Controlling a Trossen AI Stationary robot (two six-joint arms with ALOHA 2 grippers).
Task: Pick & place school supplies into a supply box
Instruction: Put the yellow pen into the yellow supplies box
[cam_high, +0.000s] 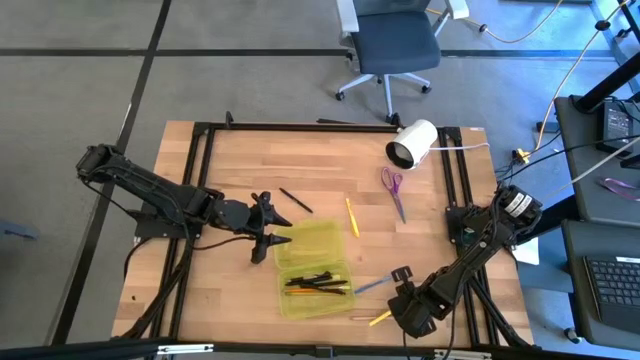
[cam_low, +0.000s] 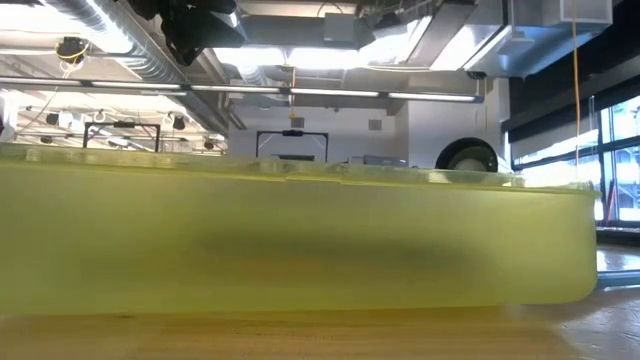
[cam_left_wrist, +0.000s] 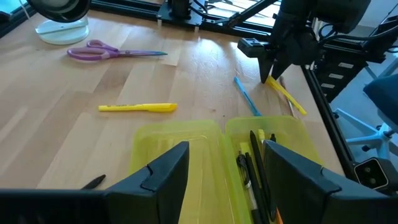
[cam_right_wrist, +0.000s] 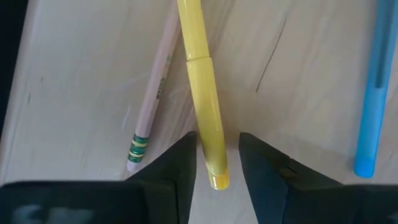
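- The supply box (cam_high: 312, 268): a flat, see-through yellow-green case lying open on the wooden table, lid folded out flat beside the tray.
- Dark pens and an orange one (cam_high: 318, 283) lie lengthwise inside the tray.
- Purple-handled scissors (cam_high: 393, 190) lie shut, well beyond the box.
- A yellow pen (cam_high: 352, 217) lies just beyond the box.
- A black pen (cam_high: 295, 200) lies beyond the lid.
- A blue pen (cam_high: 371, 286), a yellow pen (cam_right_wrist: 204, 99) and a pale pencil (cam_right_wrist: 152, 102) lie beside the tray.

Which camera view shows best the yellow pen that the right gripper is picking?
The right wrist view: the yellow pen lies close between the right gripper fingers. The left wrist view shows it small and distant, the high view only a sliver; the low view does not show it.
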